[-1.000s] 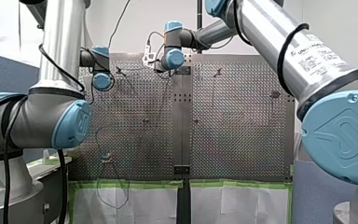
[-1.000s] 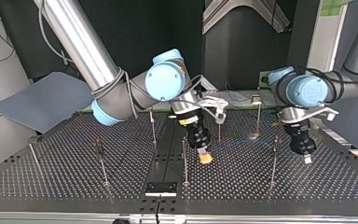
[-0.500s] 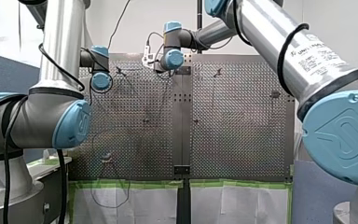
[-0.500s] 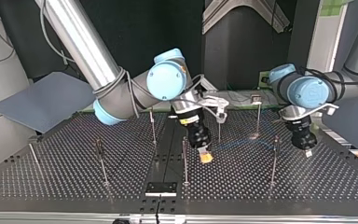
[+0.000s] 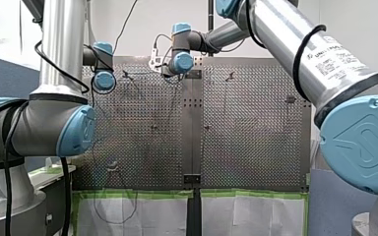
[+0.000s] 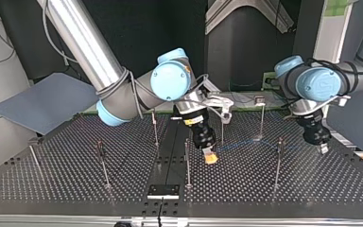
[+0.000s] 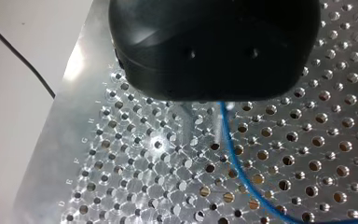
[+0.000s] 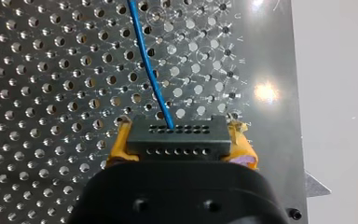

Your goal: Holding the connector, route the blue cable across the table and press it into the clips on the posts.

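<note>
My right gripper [image 8: 179, 147] is shut, its yellow pads [image 8: 121, 144] clamping the ends of a black connector [image 8: 177, 137]. The blue cable [image 8: 149, 70] runs out of the connector across the perforated table. In the top view this gripper [image 6: 210, 157] hangs low near the middle, beside a thin post [image 6: 187, 163]. The blue cable [image 6: 246, 143] leads off toward the view's right, past another post [image 6: 277, 163]. My left gripper [image 6: 322, 148] hovers at the far right. In the left wrist view its metal fingers [image 7: 186, 122] are closed, the blue cable [image 7: 235, 163] held between them.
Several thin posts stand on the table [image 6: 56, 184], among them one at the top view's left [image 6: 103, 165] and one at the back [image 6: 262, 120]. A black plate [image 6: 163, 191] sits at the near edge. A grey board [image 6: 42, 101] lies off the table's left.
My left gripper has drifted toward the top view's right and risen slightly, and its fingers still hold the cable. My right gripper has hardly moved, still holding the connector.
</note>
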